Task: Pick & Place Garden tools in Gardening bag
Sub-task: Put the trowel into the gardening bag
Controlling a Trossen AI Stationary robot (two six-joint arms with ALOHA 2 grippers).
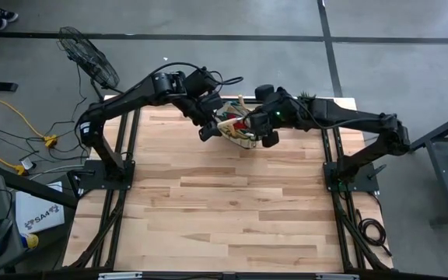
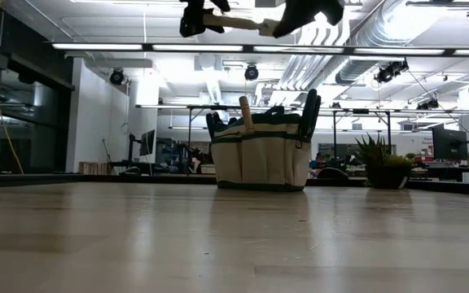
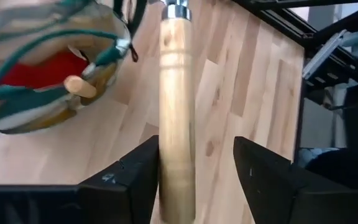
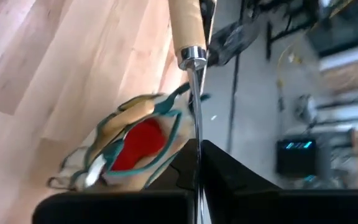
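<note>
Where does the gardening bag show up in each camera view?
High view: gardening bag at the table's far middle, between and partly under both arms.
Low view: bag standing at centre, potted plant to its right.
Left wrist view: bag beside the held wooden handle.
Right wrist view: bag below.
Shared landmark: the red cloth inside, not visible in the low view.

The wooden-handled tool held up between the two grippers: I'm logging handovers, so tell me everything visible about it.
The tool has a pale, smooth turned-wood handle, a shiny metal ferrule and a thin metal shank; its working end is hidden. It hangs roughly level in the air above the gardening bag, off the table. The left gripper stands around the handle's end, wood against one finger, a gap at the other. The right gripper is shut on the shank.
</note>
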